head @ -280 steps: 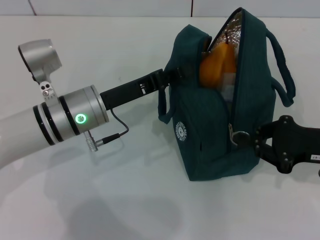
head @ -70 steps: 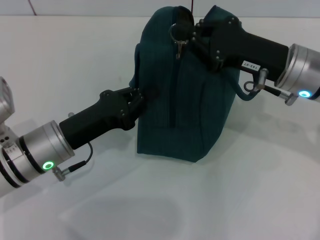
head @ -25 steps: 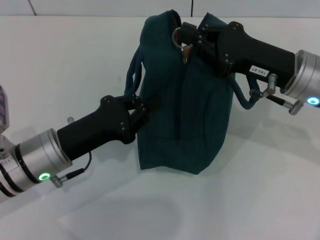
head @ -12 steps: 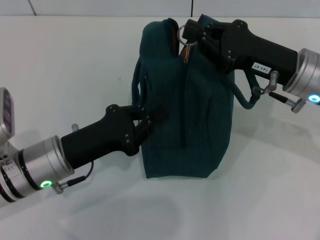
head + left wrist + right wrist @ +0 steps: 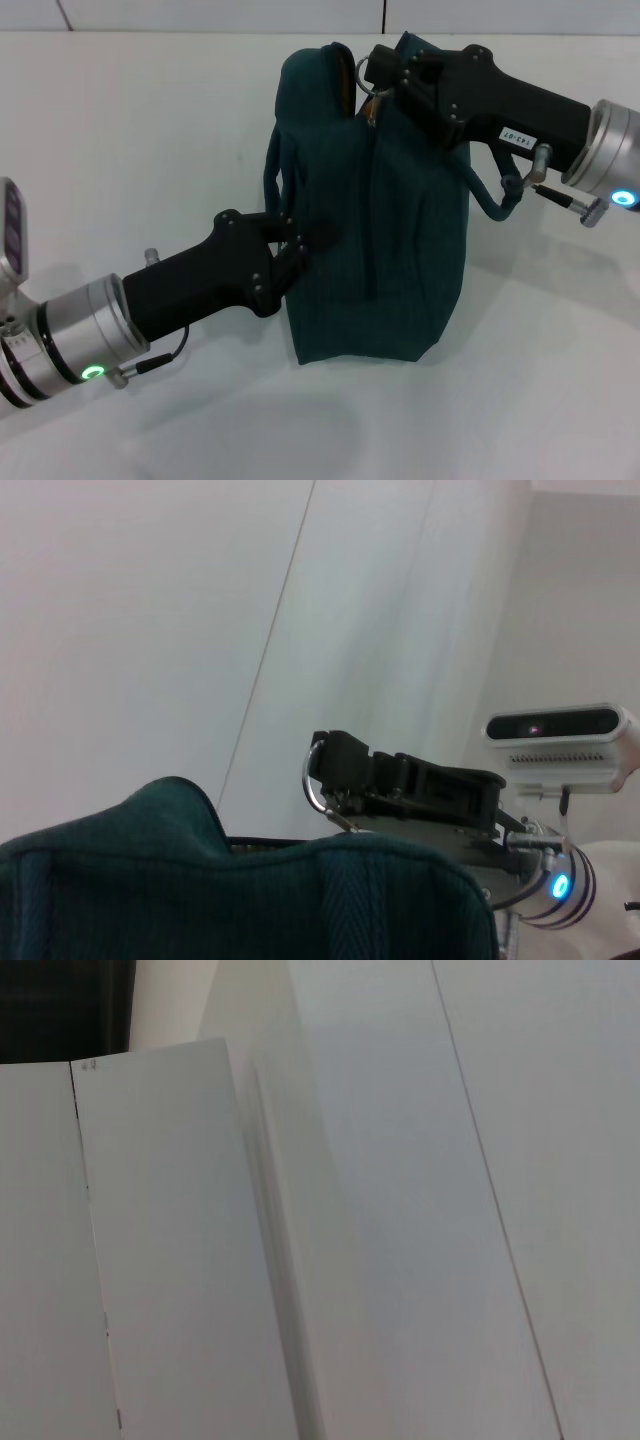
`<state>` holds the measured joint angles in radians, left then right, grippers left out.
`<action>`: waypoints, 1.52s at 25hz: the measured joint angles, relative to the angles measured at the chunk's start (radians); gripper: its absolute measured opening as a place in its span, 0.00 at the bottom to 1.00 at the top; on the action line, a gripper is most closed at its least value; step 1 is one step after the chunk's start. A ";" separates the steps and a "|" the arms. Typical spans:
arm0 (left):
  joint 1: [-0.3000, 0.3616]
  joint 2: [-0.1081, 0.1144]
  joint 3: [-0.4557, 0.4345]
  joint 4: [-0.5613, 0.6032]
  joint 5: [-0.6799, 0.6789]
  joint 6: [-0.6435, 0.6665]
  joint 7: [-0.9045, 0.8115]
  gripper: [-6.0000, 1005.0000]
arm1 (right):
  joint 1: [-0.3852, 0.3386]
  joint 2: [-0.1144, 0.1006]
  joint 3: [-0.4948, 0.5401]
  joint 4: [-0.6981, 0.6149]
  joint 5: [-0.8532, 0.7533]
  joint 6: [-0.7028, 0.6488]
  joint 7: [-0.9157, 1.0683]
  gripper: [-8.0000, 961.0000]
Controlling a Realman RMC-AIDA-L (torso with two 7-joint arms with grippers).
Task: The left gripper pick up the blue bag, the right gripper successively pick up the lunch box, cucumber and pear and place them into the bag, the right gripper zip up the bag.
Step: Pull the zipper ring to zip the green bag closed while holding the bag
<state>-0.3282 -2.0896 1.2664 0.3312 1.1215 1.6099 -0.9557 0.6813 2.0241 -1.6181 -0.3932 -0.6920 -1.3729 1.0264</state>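
The blue bag (image 5: 375, 230) stands upright in the middle of the white table, zipped almost to its top. My left gripper (image 5: 296, 244) is shut on the bag's side by a handle. At the bag's top end, my right gripper (image 5: 378, 70) is shut on the ring zipper pull (image 5: 366, 72). A thin orange sliver of the pear (image 5: 361, 86) shows in the small gap left there. The lunch box and cucumber are hidden. The left wrist view shows the bag's top edge (image 5: 250, 900) and, beyond it, the right gripper (image 5: 332, 778) holding the ring.
The bag's second handle (image 5: 492, 200) hangs under the right arm. The white table (image 5: 150, 130) stretches on all sides of the bag, with a wall along its far edge. The right wrist view shows white panels and a dark thing at the top left.
Over the last second the bag has shifted slightly toward me and to the right, standing straighter. The left gripper moved with it. The right gripper kept hold of the ring and edged slightly down and to the left.
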 joint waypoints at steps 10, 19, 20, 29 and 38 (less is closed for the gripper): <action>-0.011 -0.003 -0.007 -0.002 -0.010 -0.030 0.000 0.08 | 0.000 0.004 -0.007 -0.002 -0.002 -0.009 0.000 0.06; -0.020 -0.003 -0.007 -0.006 -0.025 -0.060 0.000 0.09 | -0.017 0.002 -0.025 0.001 -0.003 -0.032 0.011 0.06; -0.020 -0.003 -0.007 -0.011 -0.038 -0.061 0.000 0.09 | -0.024 0.001 -0.025 0.000 -0.003 -0.037 0.011 0.06; -0.024 -0.001 -0.009 -0.028 -0.080 -0.072 -0.014 0.11 | -0.051 -0.004 -0.018 0.001 0.004 -0.046 0.012 0.06; -0.016 0.000 -0.009 -0.037 -0.089 -0.055 -0.029 0.29 | -0.052 -0.005 -0.013 0.000 0.004 -0.046 0.012 0.06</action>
<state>-0.3438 -2.0892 1.2578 0.2940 1.0325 1.5550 -0.9848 0.6291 2.0186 -1.6313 -0.3929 -0.6885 -1.4188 1.0387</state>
